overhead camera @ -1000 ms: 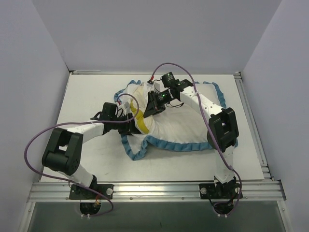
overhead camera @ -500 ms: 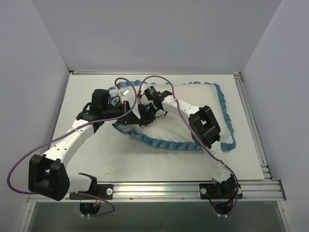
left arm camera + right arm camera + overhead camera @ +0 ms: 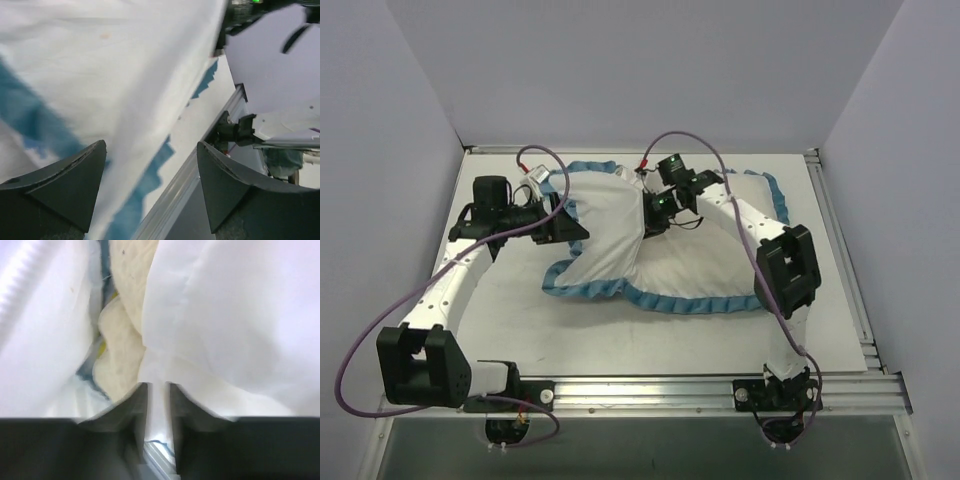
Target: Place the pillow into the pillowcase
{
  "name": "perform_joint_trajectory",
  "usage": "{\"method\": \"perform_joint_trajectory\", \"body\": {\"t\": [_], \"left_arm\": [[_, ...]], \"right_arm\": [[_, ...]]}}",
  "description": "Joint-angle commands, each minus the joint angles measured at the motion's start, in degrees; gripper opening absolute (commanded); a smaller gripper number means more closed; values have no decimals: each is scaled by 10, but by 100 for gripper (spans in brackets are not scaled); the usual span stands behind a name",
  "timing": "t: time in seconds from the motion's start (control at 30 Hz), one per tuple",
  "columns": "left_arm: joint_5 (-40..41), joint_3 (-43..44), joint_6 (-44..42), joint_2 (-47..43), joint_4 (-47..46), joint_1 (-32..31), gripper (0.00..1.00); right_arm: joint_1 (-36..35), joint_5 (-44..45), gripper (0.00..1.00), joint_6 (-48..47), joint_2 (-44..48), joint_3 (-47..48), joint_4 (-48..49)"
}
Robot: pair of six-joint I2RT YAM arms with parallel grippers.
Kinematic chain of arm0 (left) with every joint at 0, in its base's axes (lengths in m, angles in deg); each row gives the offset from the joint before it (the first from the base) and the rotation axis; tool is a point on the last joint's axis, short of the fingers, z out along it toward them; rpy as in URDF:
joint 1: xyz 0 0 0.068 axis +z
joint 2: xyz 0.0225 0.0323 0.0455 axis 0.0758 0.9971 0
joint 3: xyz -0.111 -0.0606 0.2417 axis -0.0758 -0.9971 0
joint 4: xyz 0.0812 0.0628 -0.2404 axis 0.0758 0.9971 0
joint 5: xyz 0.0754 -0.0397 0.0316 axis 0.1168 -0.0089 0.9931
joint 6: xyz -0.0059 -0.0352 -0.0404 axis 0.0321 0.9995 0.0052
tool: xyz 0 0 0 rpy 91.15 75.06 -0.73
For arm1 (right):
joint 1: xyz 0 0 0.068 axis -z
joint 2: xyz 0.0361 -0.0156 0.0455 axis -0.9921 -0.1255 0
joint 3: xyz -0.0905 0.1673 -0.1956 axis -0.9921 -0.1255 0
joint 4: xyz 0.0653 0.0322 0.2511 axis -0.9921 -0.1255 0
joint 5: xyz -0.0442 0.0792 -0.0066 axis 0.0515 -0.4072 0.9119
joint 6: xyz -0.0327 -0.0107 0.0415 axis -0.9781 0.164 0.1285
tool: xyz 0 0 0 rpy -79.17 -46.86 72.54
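The pillowcase (image 3: 705,262) lies across the middle of the table with its plain white side showing and its teal ruffled trim (image 3: 670,301) along the near edge. A flap of it is spread out to the left. My right gripper (image 3: 649,217) is shut on a fold of the white fabric (image 3: 240,315) near the opening. In the right wrist view the gripper (image 3: 158,385) pinches this fold, and the cream pillow (image 3: 122,320) shows inside the cover just beyond it. The top view hides the pillow. My left gripper (image 3: 574,228) is open at the flap's left edge. In its wrist view the gripper (image 3: 150,147) has white fabric (image 3: 100,60) lying beyond it.
An aluminium rail (image 3: 640,385) runs along the near table edge and another (image 3: 840,250) along the right side. Grey walls close in the left, back and right. Purple cables (image 3: 545,160) loop above both arms.
My left arm has swung back and to the left, and its gripper now stands open. The pillowcase flap has spread left over the pillow. My right gripper has shifted slightly right, still holding fabric.
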Motion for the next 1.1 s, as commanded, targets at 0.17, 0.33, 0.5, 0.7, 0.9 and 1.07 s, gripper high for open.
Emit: {"method": "perform_joint_trajectory", "body": {"t": [0.17,0.33,0.5,0.7,0.9,1.07], "left_arm": [[98,19,-132,12,42,38,81],[159,5,-151,48,67,41,82],[145,-32,-131,53,38,47,83],[30,-37,-54,57,-76,38,82],[110,35,-150,81,-49,-80,85],[174,44,-149,95,-59,-86,81]], "right_arm": [[2,82,6,-138,40,27,-142],[-2,124,41,-189,11,38,-206],[-15,231,64,-218,-39,12,-248],[-10,292,59,-230,-81,6,-246],[-16,324,59,-224,-73,25,-235],[5,268,59,-225,-7,22,-228]]}}
